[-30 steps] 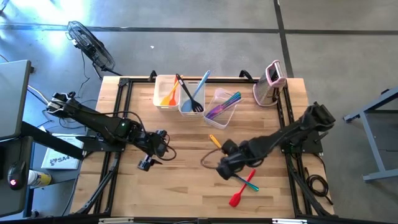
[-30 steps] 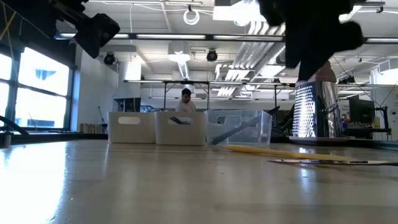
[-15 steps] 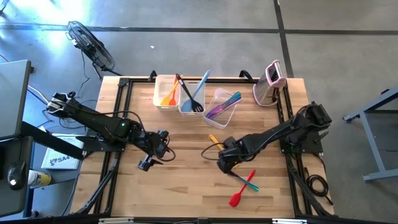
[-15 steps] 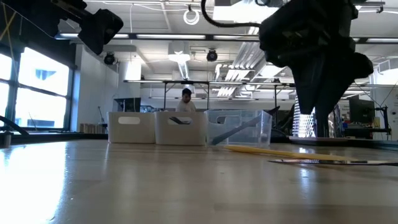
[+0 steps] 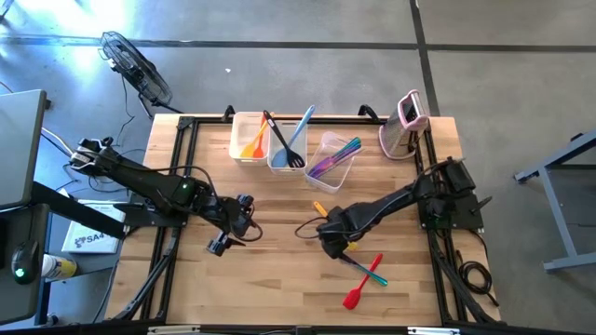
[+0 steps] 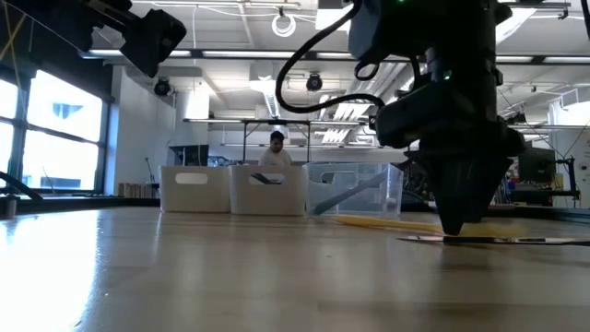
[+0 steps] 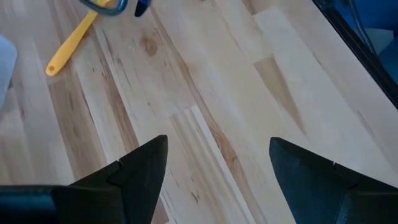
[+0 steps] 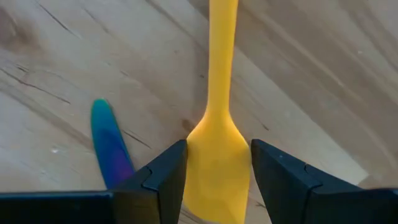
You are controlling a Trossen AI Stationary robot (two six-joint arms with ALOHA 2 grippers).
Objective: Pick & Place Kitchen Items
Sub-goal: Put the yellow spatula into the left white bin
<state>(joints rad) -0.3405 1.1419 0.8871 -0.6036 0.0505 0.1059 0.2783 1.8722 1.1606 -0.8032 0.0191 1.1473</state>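
A yellow spatula (image 5: pixel 319 208) lies flat on the wooden table right of centre, and its handle (image 8: pixel 222 50) runs away from my right gripper. My right gripper (image 8: pixel 219 168) points straight down, open, one finger on each side of the spatula's blade (image 8: pixel 217 146). In the low view its fingertips (image 6: pixel 458 226) reach nearly down to the tabletop. My left gripper (image 7: pixel 217 155) hovers open over bare wood left of centre (image 5: pixel 221 244), with nothing between its fingers. My right gripper comes from above with a finger (image 8: pixel 165 171) close beside each long edge of the yellow spatula's blade (image 8: pixel 205 140), and the fingers lie across the spatula. The blade fills the gap between them. I cannot tell whether they touch it. The spatula lies flat on the table.
A teal utensil (image 5: pixel 374 268) and a red spatula (image 5: pixel 358 292) lie crossed just nearer than my right gripper, and the teal tip (image 8: pixel 109 143) is beside its finger. Three tubs (image 5: pixel 249 138) (image 5: pixel 287 147) (image 5: pixel 332 158) holding utensils and a pink-and-white grater (image 5: pixel 407 126) stand along the far edge.
My right gripper has come down from well above the table to just over the wood, drifting a little toward the table's left, and now straddles the yellow spatula's blade. Its finger gap looks unchanged. The spatula has stayed where it was.
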